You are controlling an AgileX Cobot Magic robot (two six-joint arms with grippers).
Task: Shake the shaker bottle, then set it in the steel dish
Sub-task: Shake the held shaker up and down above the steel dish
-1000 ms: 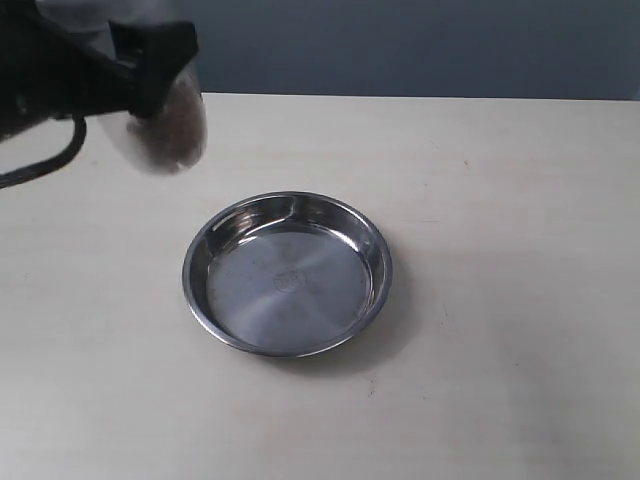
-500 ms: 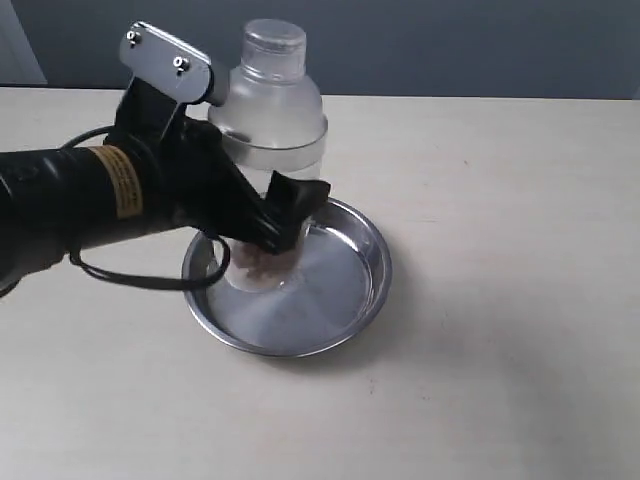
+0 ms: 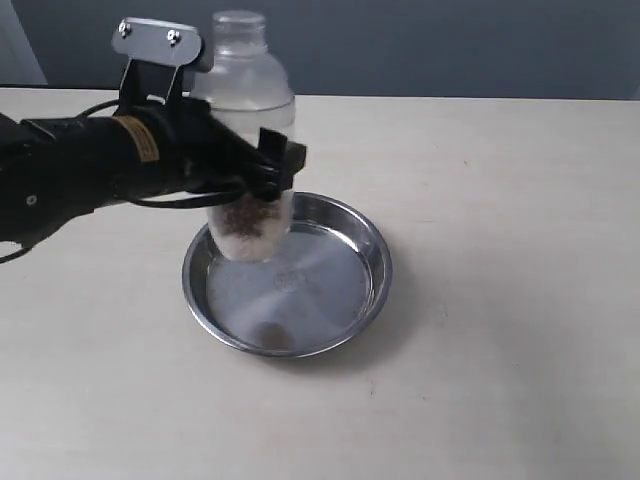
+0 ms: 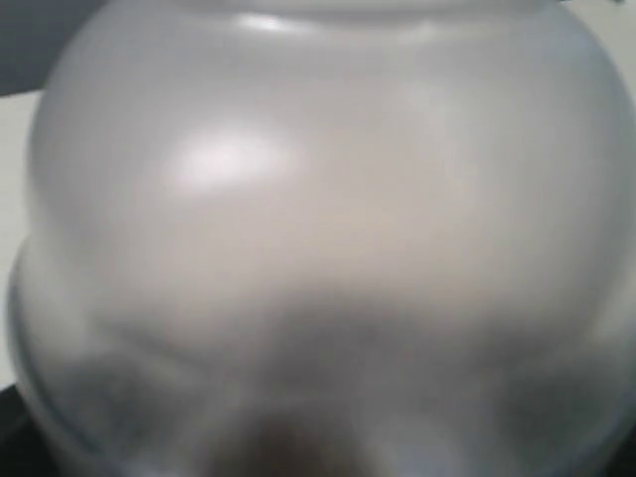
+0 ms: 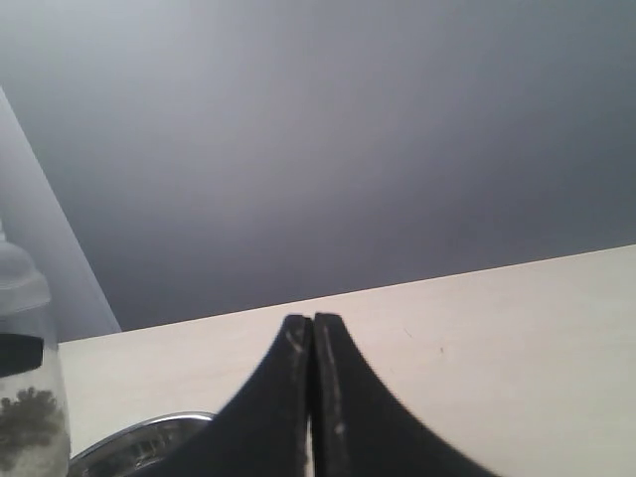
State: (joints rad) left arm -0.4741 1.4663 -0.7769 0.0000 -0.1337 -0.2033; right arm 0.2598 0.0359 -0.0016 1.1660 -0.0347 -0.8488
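Beige surface (image 3: 500,350) is carrying everything, with a grey wall (image 3: 450,45) rising behind it. The black left arm (image 3: 70,180) is reaching in from the left over the surface towards the middle. Below its tip, the steel dish (image 3: 378,262) is sitting flat on the surface, round and shiny. The shaker bottle (image 3: 243,95) is hanging roughly upright over the dish's left rear part. Its base is appearing to float just clear of the dish floor, with brown granules (image 3: 245,215) lying in its lower part. The left gripper (image 3: 258,180) is clamping the bottle around its body, and in the left wrist view the frosted dome is filling the whole picture. The right gripper (image 5: 312,397) is hanging away from the bottle, its two fingers pressed together on nothing.
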